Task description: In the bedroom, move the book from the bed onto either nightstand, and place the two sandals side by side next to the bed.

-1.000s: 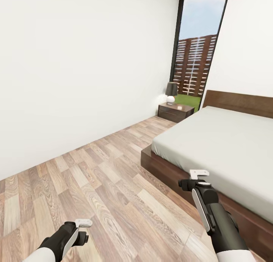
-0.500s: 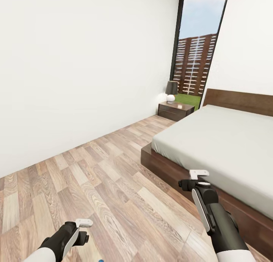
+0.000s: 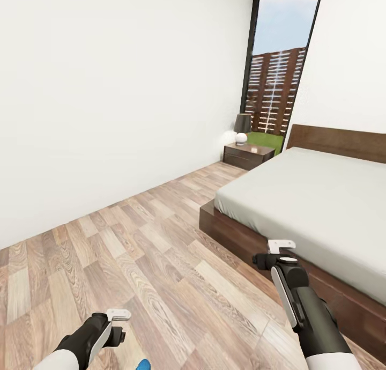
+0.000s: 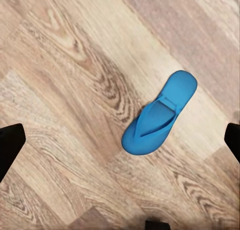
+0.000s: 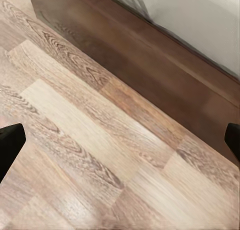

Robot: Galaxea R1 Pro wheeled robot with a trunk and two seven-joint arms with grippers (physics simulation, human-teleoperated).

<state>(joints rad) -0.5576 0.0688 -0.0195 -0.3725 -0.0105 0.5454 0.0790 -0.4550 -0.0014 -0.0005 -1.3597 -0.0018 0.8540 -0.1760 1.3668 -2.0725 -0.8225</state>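
One bright-blue sandal [image 4: 159,113] lies flat on the wood floor below my left gripper [image 4: 120,143], whose fingers stand wide apart and hold nothing. Its tip [image 3: 143,365] peeks in at the bottom edge of the head view, just right of my left gripper [image 3: 116,319]. My right gripper [image 3: 280,251] hangs open over the floor beside the bed's dark-brown frame [image 5: 165,65]. The bed [image 3: 316,204] with its grey mattress fills the right side. A nightstand [image 3: 248,156] with a lamp [image 3: 242,130] stands by the headboard. The book is out of view.
A white wall [image 3: 107,91] runs along the left. Between it and the bed lies a wide strip of pale plank floor [image 3: 150,241]. A tall dark-framed window [image 3: 276,75] with a brown fence outside is behind the nightstand.
The whole head view has shifted slightly, so the camera moved; the blue sandal's tip has come into the bottom edge. Both arms keep the same pose.
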